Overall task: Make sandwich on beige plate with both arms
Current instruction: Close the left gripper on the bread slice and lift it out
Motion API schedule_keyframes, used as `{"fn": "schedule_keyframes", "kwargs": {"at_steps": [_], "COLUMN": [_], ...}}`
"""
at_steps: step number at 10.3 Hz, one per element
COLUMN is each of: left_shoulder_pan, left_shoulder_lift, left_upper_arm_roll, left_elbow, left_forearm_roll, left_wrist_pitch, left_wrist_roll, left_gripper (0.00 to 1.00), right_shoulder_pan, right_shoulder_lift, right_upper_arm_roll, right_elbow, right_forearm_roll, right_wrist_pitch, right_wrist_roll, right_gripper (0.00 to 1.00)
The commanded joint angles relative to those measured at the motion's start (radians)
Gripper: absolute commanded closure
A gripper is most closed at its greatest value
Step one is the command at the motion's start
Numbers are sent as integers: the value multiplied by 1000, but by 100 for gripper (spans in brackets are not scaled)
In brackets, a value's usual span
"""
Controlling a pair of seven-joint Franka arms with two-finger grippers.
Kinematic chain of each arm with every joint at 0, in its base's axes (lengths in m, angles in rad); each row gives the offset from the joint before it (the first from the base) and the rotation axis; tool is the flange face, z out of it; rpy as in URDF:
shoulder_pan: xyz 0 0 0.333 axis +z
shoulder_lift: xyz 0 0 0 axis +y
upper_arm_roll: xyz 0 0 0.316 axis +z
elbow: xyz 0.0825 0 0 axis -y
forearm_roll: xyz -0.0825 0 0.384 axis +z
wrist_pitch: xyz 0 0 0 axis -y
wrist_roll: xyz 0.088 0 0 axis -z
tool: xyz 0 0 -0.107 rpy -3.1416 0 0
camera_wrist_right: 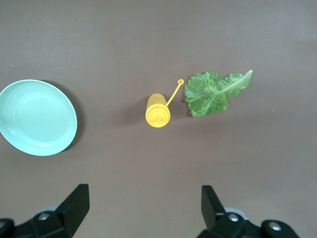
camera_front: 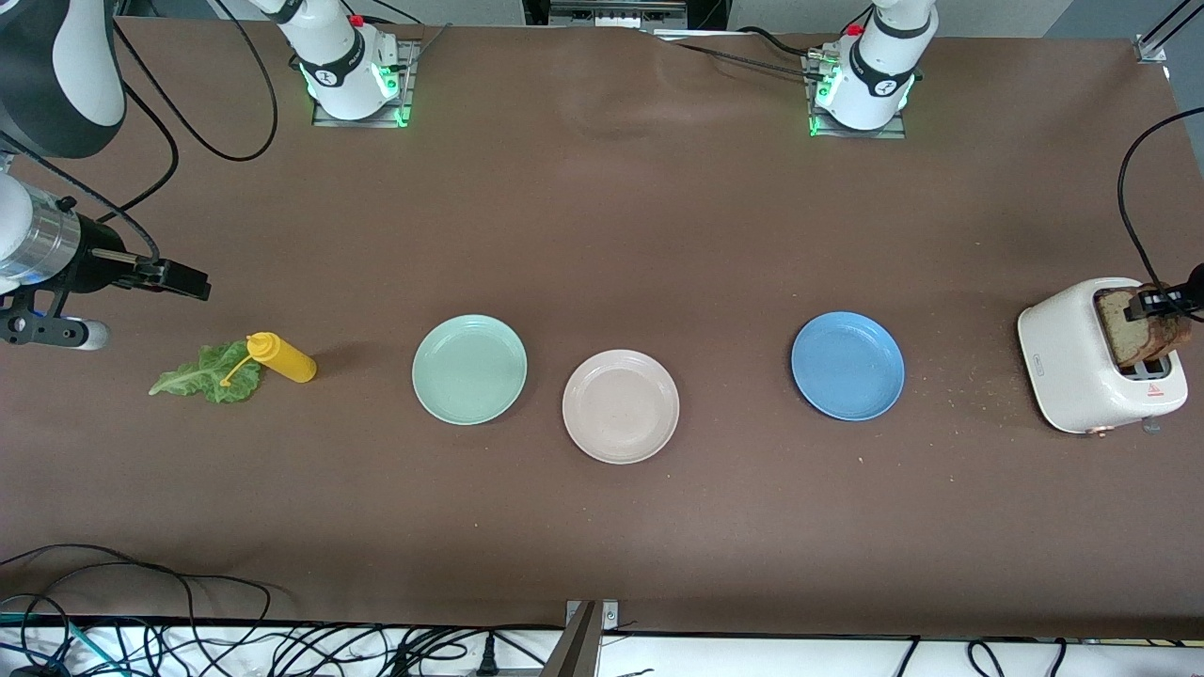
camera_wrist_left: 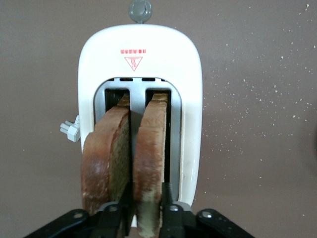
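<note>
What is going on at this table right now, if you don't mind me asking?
The left gripper is at the white toaster at the left arm's end of the table, fingers closed on one bread slice; a second slice stands in the other slot. The right gripper hangs open over the table near the lettuce leaf and yellow squeeze bottle. The beige plate holds nothing yet, between the mint green plate and blue plate.

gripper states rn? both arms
Left gripper: closed on a bread slice standing in the toaster.
Right gripper: open, empty, over the table beside the mustard bottle and lettuce leaf.
</note>
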Motion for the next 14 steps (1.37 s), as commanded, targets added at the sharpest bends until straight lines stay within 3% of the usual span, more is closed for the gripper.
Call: {"fn": "schedule_keyframes", "kwargs": {"at_steps": [1, 4, 7, 10, 14], "left_shoulder_pan": [5, 2, -31, -108, -237], "left_shoulder_lift": [-40, -48, -42, 36, 75], "left_upper_arm_roll": [-27, -73, -81, -81, -81], "left_elbow": [-35, 40, 206, 450, 456], "left_forearm_roll": [29, 17, -64, -167, -400], "left_wrist_pitch": [14, -65, -249, -493, -552], "left_wrist_roll": [-9, -87, -92, -98, -215], "left_gripper": [100, 100, 100, 100, 100], "right_shoulder_pan": [-6, -6, -6, -6, -7], "right_shoulder_lift": [-7, -7, -7, -7, -7], "right_upper_arm_roll": [3, 1, 3, 3, 1], "right_elbow": [-1, -1, -1, -1, -1], "right_forearm_roll": [16, 16, 16, 16, 16], "right_wrist_pitch": [-7, -7, -7, -7, -7], "right_wrist_roll": [-6, -6, -6, -6, -6], "right_gripper": [0, 0, 0, 0, 0]}}
